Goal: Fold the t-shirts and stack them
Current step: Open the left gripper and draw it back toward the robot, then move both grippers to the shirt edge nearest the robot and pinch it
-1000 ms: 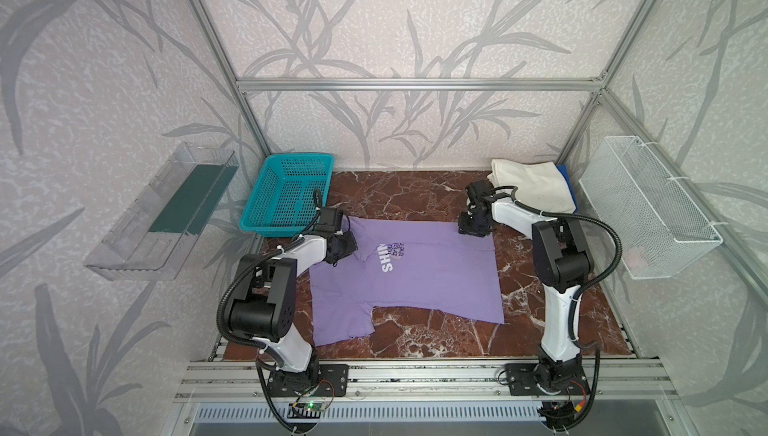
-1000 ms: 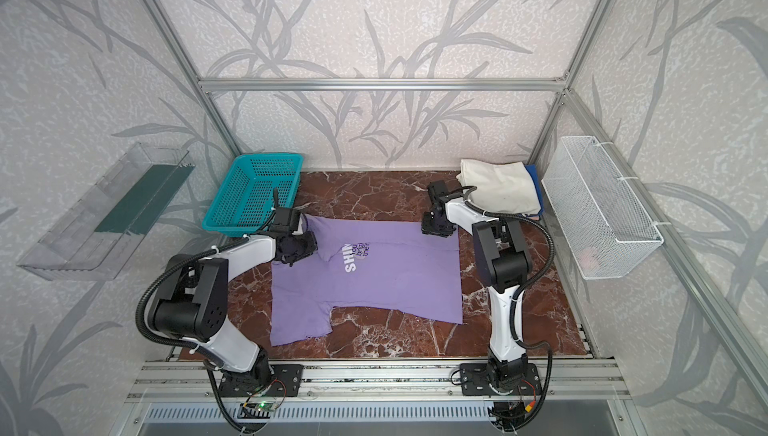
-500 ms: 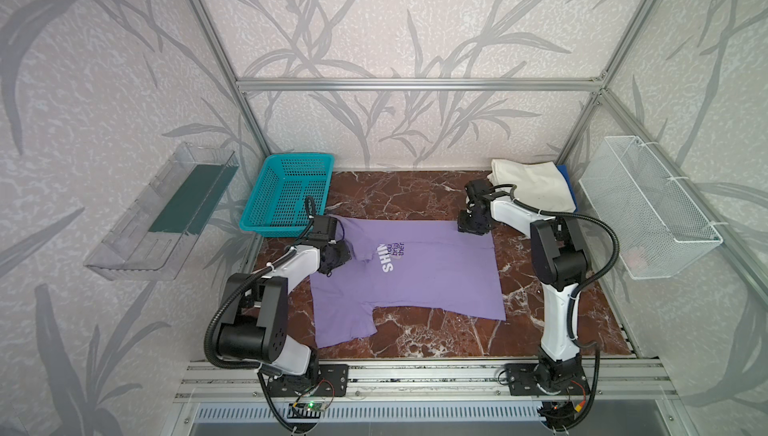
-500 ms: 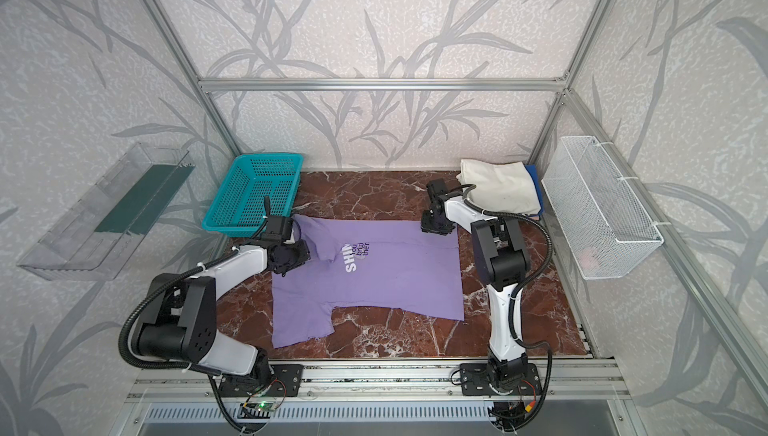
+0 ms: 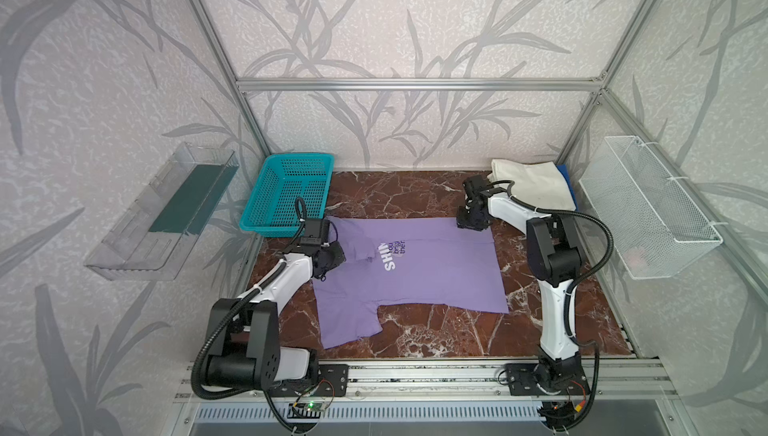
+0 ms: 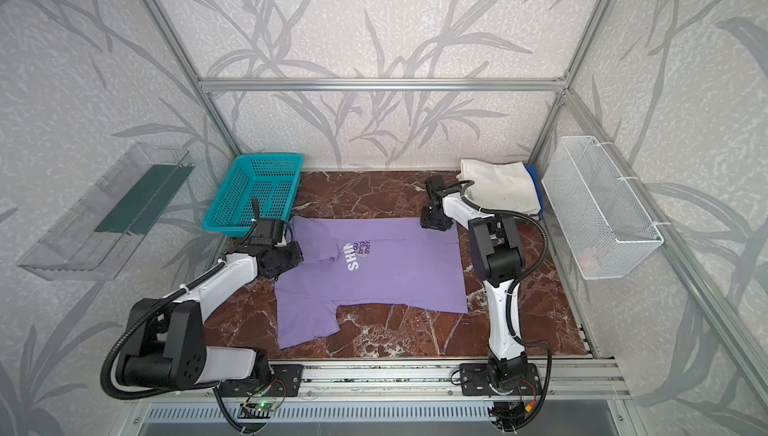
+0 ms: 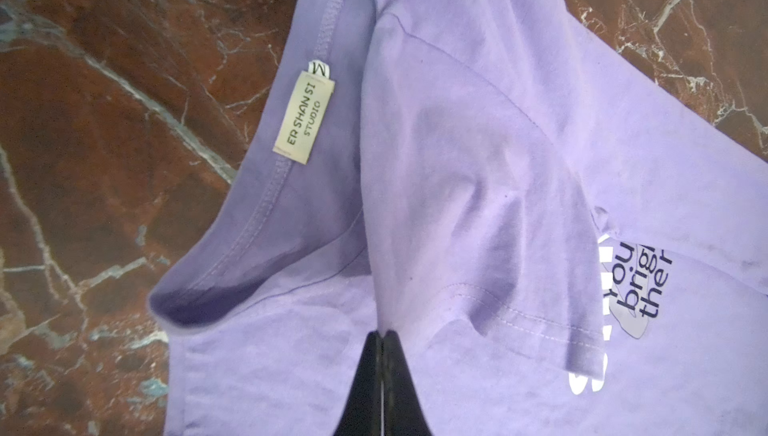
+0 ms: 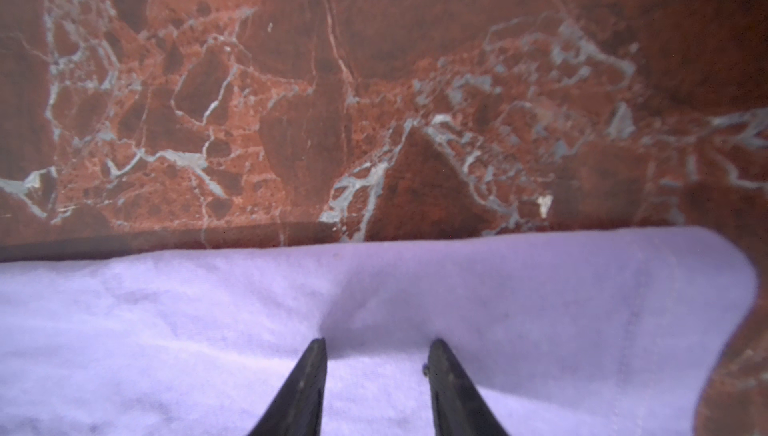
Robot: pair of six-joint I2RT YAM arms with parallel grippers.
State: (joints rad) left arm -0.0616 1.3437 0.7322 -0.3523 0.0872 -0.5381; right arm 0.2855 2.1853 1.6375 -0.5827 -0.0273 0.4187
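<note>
The lavender t-shirt is lying spread on the surface, with its chest lettering facing up and one sleeve folded over the chest. The left gripper is pinching the cloth of that folded sleeve, its jaws pressed together. The right gripper is resting on the shirt's far hem corner, its jaws standing spread over the cloth. The cream t-shirt is lying folded in the far right corner, over a blue t-shirt that is showing only an edge.
</note>
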